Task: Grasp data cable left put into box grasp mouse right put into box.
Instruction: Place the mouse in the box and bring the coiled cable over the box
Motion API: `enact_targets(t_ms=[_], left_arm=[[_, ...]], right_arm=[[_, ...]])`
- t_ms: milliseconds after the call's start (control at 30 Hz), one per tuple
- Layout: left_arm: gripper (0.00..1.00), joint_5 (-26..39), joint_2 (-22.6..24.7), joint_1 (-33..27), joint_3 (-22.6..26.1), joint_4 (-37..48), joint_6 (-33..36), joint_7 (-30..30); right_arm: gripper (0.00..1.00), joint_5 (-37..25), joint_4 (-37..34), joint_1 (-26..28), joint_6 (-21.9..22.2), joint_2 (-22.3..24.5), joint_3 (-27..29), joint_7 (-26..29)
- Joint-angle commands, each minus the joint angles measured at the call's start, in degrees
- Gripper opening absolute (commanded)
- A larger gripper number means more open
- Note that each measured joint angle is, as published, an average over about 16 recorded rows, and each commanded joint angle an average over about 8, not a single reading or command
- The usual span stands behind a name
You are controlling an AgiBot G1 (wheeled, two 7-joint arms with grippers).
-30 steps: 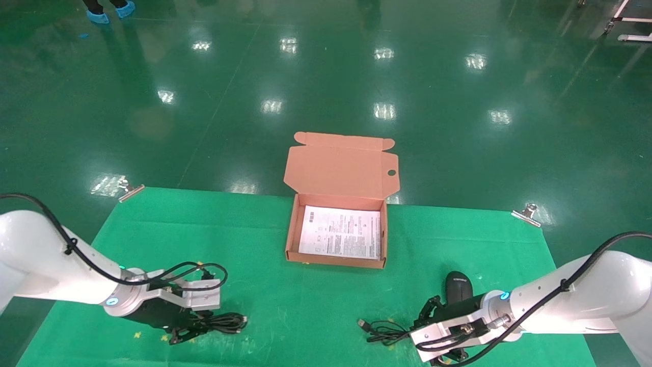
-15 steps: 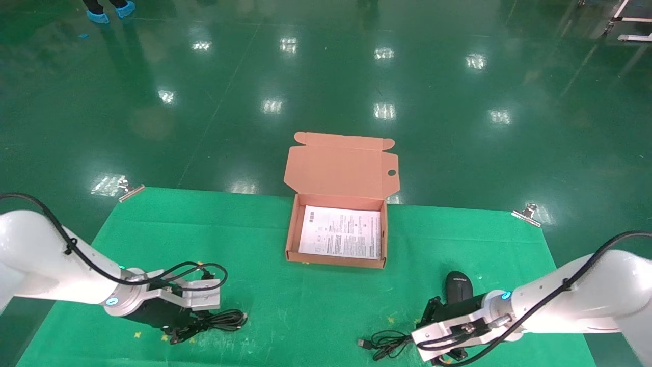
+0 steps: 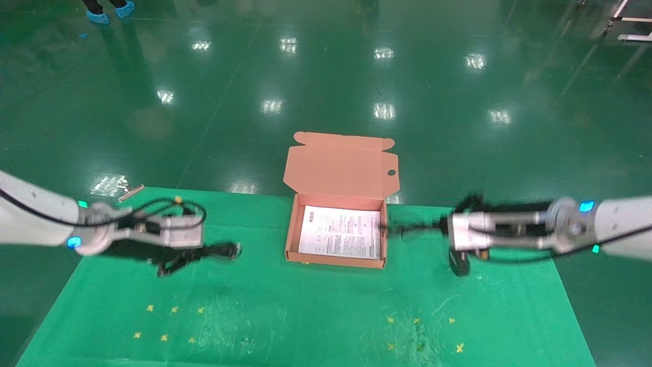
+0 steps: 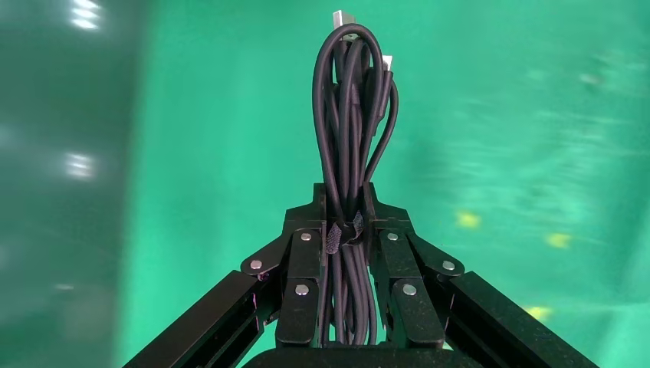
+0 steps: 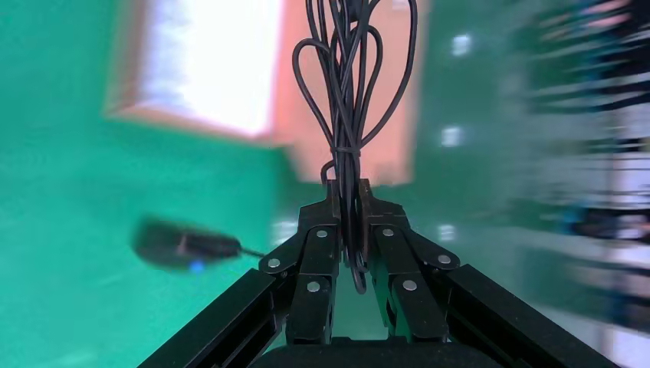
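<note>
While the left gripper [image 4: 345, 230] had its fingers [image 4: 304, 261] clamped together on the data cable [image 4: 349, 115], the bundle stood out past the fingertips as a long narrow hank of loops, bound by a small strap at the point of the grip, with metal-tipped plugs at its far end. In the head view that left gripper [image 3: 175, 255] hung above the green mat [image 3: 305, 316] on the robot's left side, the data cable [image 3: 204, 253] trailing toward the box [image 3: 290, 239] but well short of it.

The right gripper [image 5: 346, 207] likewise had its fingers [image 5: 316, 253] pressed shut on the bunched cord [image 5: 349, 84] of the mouse [image 5: 180, 245], which dangled off the mat below and to one side, its wheel glowing blue. From the head camera the right gripper [image 3: 433, 227] was raised just to the right of the box, the cord [image 3: 407, 229] reaching toward the box's right wall, and the mouse [image 3: 460, 264] hung beneath the wrist. The box sat open at the mat's far middle, flap lid [image 3: 341, 165] upright, a white printed sheet [image 3: 340, 232] on its floor.
</note>
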Motion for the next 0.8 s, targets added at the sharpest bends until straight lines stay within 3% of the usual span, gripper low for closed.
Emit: enact_targets(t_ms=[33, 333, 800], left_arm=[[0.0, 0.2, -0.5, -0.6, -0.3, -2.6, -0.7, -0.8], [0.0, 2.7, 0.8, -2.4, -0.7, -9.1, -5.1, -3.9], [0.0, 5.7, 3.3, -5.2, -1.2, -11.3, -10.2, -5.2]], right_arm=[[0.0, 0.3, 0.8, 1.5, 0.9, 0.0, 0.8, 0.6], [0.0, 2.0, -0.9, 7.5, 4.1, -5.7, 2.4, -1.6], [0.0, 5.7, -11.9, 14.8, 7.4, -15.1, 4.4, -10.0]])
